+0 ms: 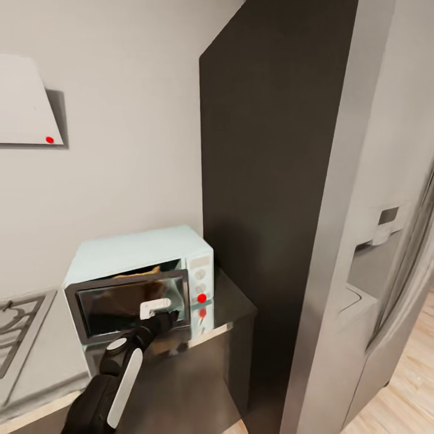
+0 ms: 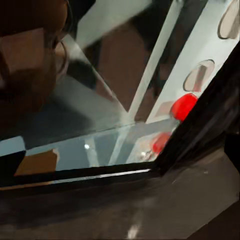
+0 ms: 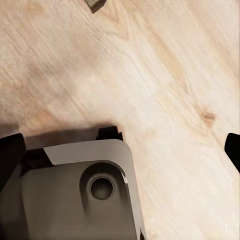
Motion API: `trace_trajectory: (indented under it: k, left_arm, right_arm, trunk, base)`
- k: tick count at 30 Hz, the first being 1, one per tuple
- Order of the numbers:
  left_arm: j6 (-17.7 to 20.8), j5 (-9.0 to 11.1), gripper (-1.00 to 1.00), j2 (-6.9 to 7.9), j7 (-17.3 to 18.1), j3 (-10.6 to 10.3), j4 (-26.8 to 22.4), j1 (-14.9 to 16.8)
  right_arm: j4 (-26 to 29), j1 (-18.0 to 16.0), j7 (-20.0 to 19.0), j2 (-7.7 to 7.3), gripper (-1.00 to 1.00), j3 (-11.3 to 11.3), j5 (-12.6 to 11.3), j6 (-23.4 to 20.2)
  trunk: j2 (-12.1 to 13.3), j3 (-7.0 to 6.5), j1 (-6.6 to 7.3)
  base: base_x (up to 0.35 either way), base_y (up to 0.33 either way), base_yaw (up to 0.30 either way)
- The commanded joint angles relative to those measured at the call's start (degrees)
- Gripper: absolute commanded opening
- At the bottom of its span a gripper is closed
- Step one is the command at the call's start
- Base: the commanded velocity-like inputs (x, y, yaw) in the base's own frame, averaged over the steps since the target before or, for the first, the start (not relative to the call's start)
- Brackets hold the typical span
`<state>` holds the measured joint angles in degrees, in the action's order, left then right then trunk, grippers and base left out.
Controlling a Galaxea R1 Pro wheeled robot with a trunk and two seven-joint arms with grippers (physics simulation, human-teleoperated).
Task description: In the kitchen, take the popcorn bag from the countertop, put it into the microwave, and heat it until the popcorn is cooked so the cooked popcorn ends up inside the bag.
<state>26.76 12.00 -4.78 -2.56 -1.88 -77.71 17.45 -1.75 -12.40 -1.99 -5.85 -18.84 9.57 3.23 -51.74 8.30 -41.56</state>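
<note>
Microwave (image 1: 140,278) on the steel countertop (image 1: 232,307), just left of a tall dark cabinet panel (image 1: 271,181). Its dark glass door (image 1: 129,307) is swung partly open, hinged along its left edge, so a gap shows along the top. Through that gap the tan popcorn bag (image 1: 147,272) is visible inside the microwave; in the left wrist view it appears as a brown mass (image 2: 30,65) behind the glass. The left gripper (image 1: 161,314) is at the front of the door near the microwave's control panel, apparently to press the door closed, the step that seems to be in hand. Whether its fingers are spread or closed cannot be told. The red dot (image 1: 201,298) on the control panel, below the two knobs, lies just right of the gripper. The right gripper's (image 3: 120,145) dark fingertips sit spread apart with nothing between them, over the wooden floor (image 3: 165,70), presumably kept clear of the microwave.
</note>
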Motion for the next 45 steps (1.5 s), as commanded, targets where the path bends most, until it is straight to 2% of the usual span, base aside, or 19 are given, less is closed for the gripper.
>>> trace_trajectory:
  k: [1, 16, 22, 39, 41, 42, 43, 44, 45]
  left_arm:
    - [0.26, 0.66, 1.00, 0.02, -0.25, 0.01, -0.07, 0.04]
    - [0.23, 0.68, 1.00, 0.03, -0.12, 0.11, -0.15, 0.04]
    - [0.49, 0.75, 1.00, -0.05, 0.02, 0.13, -1.98, 0.04]
    - [0.49, 0.78, 1.00, -0.14, 0.01, 0.12, -1.88, 0.04]
    - [0.53, 1.38, 1.00, -0.49, 0.09, 0.12, -0.52, 0.04]
    - [0.71, 1.56, 1.00, -1.09, 0.05, 0.44, 3.78, 0.04]
    - [0.92, 2.26, 1.00, -1.22, 0.08, 0.51, 4.67, 0.04]
    - [1.03, 4.19, 1.00, -1.26, 0.09, 0.51, 5.98, -0.04]
    - [1.09, 5.56, 1.00, -1.27, 0.06, 0.50, 6.76, -0.07]
  right_arm:
    - [-0.19, -0.08, -0.12, -0.04, 1.00, -0.49, 0.53, 0.36]
    - [-0.19, -0.08, -0.10, -0.09, 1.00, -0.49, 0.53, 0.37]
    - [-0.19, -0.08, -0.12, -0.14, 1.00, -0.49, 0.53, 0.37]
    - [-0.19, -0.08, -0.12, -0.06, 1.00, -0.26, 0.59, 0.33]
    - [-0.10, -0.09, -0.12, -0.46, 1.00, 0.00, 0.68, 0.13]
    - [-0.02, -0.09, -0.04, -0.63, 1.00, 0.10, 2.61, 0.04]
    - [-0.01, -0.10, -0.04, -0.65, 1.00, 0.11, 4.91, 0.03]
    - [-0.01, -0.09, -0.03, -0.65, 1.00, 0.12, 7.58, 0.06]
    - [-0.01, -0.08, -0.03, -0.65, 1.00, 0.12, 8.90, 0.07]
  trunk:
    - [-0.06, 0.08, -0.04]
    - [-0.06, 0.08, -0.04]
    - [-0.06, 0.08, -0.04]
    - [-0.06, 0.08, -0.04]
    - [-0.06, 0.08, -0.04]
    - [-0.06, 0.08, -0.04]
    - [-0.06, 0.08, -0.04]
    - [-0.06, 0.08, -0.04]
    - [-0.06, 0.08, -0.04]
  base:
    - [0.290, 0.000, 0.000]
    - [0.233, 0.000, 0.000]
    - [-0.300, 0.000, 0.000]
    - [-0.346, 0.000, 0.000]
    - [-0.346, 0.000, 0.000]
    - [-0.346, 0.000, 0.000]
    - [-0.346, 0.000, 0.000]
    - [-0.346, 0.000, 0.000]
    - [-0.346, 0.000, 0.000]
